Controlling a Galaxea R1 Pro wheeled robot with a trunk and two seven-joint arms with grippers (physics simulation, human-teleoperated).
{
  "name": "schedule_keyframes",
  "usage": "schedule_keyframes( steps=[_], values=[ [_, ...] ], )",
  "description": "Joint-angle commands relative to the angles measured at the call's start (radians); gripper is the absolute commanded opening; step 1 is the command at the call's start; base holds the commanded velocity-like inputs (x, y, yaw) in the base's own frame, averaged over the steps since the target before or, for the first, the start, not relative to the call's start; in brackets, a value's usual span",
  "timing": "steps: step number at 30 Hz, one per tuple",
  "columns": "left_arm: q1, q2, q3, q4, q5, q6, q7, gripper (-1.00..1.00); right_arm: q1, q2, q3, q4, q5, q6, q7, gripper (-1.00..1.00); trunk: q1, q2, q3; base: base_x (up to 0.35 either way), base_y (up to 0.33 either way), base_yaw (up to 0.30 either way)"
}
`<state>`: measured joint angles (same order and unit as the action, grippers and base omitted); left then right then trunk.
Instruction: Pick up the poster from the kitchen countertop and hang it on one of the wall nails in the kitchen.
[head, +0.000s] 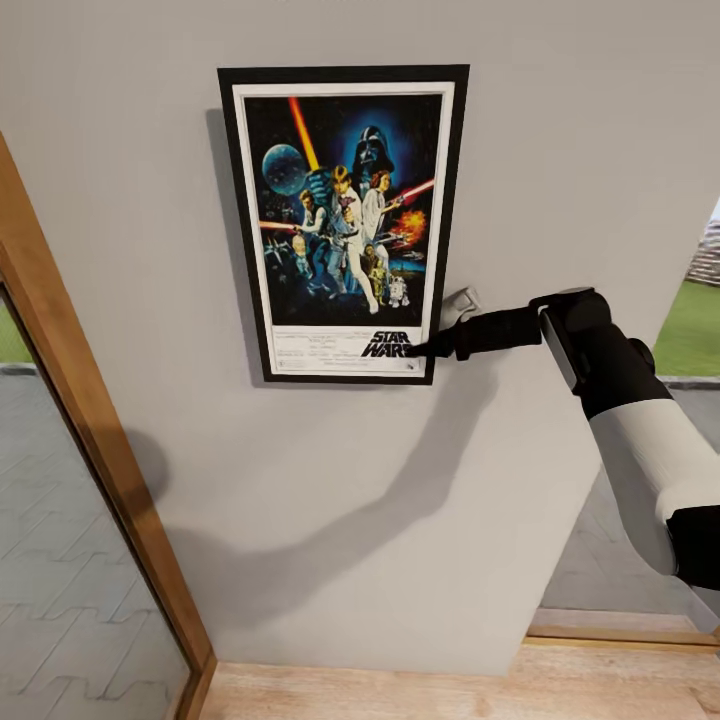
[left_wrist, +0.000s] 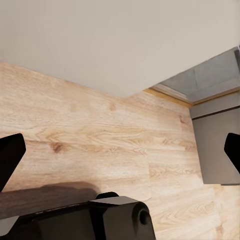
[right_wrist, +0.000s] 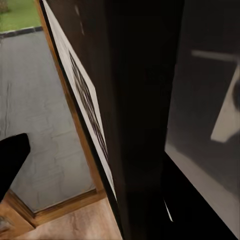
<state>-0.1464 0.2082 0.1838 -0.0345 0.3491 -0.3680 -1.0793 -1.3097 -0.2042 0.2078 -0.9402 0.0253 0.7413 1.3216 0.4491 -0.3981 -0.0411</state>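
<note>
Poster (head: 343, 222): framed, upright, flat against the grey wall (head: 560, 150), beside a wooden door frame (head: 90, 440). Right gripper (head: 418, 349): fingers spread open at the poster's lower right corner, frame edge close up in the wrist view (right_wrist: 135, 125). Left gripper (left_wrist: 120, 150): fingers spread apart, holding nothing, over wooden floor (left_wrist: 90, 135).

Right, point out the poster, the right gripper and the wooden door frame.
poster (head: 345, 210), head view, middle of the artwork.
right gripper (head: 420, 349), head view, jaws' tips at the poster's lower right corner.
door frame (head: 95, 440), head view, wooden post at left.
</note>
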Motion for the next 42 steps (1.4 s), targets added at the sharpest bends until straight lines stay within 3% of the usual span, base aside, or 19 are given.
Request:
schedule_keyframes(
  steps=[1, 19, 29, 34, 38, 40, 41, 42],
  values=[
    [-0.001, 0.0, 0.008, 0.001, -0.007, -0.005, -0.003, 1.0, -0.002, -0.001, -0.001, 0.0, 0.014, 0.001, -0.014, 1.0, 0.001, -0.002, -0.002, 0.001, 0.0, 0.0],
    [-0.001, -0.001, 0.008, 0.001, -0.007, -0.005, 0.01, 1.0, -0.001, 0.0, -0.001, 0.0, 0.013, 0.001, -0.018, 1.0, 0.001, -0.002, -0.002, -0.054, 0.0, 0.0],
    [-0.001, -0.001, 0.008, 0.001, -0.007, -0.005, 0.019, 1.0, 0.001, -0.001, -0.001, 0.0, 0.012, 0.002, -0.015, 1.0, 0.001, -0.002, -0.002, -0.212, 0.0, 0.0],
    [-0.001, -0.001, 0.008, 0.001, -0.007, -0.005, 0.019, 1.0, 0.079, -0.001, -0.027, -0.032, -0.003, 0.001, -0.012, 1.0, 0.001, -0.002, -0.002, -0.035, 0.0, 0.0],
    [-0.001, 0.0, 0.008, 0.001, -0.007, -0.005, 0.019, 1.0, 0.274, -0.001, -0.138, -0.175, -0.015, -0.004, -0.012, 1.0, 0.001, -0.002, -0.002, -0.007, 0.0, 0.0],
    [-0.001, 0.0, 0.008, 0.001, -0.007, -0.005, 0.019, 1.0, 0.345, 0.0, -0.164, -0.231, -0.016, -0.006, -0.011, 1.0, 0.001, -0.002, -0.002, -0.003, 0.0, 0.0],
    [-0.001, 0.0, 0.008, 0.001, -0.007, -0.005, 0.02, 1.0, 0.42, 0.0, -0.18, -0.282, -0.016, -0.008, -0.01, 1.0, 0.001, -0.002, -0.002, -0.002, 0.0, 0.0],
    [-0.001, 0.0, 0.008, 0.001, -0.007, -0.005, 0.02, 1.0, 0.457, 0.0, -0.186, -0.304, -0.017, -0.01, -0.009, 1.0, 0.001, -0.002, -0.002, -0.001, 0.0, 0.0]
  ],
)
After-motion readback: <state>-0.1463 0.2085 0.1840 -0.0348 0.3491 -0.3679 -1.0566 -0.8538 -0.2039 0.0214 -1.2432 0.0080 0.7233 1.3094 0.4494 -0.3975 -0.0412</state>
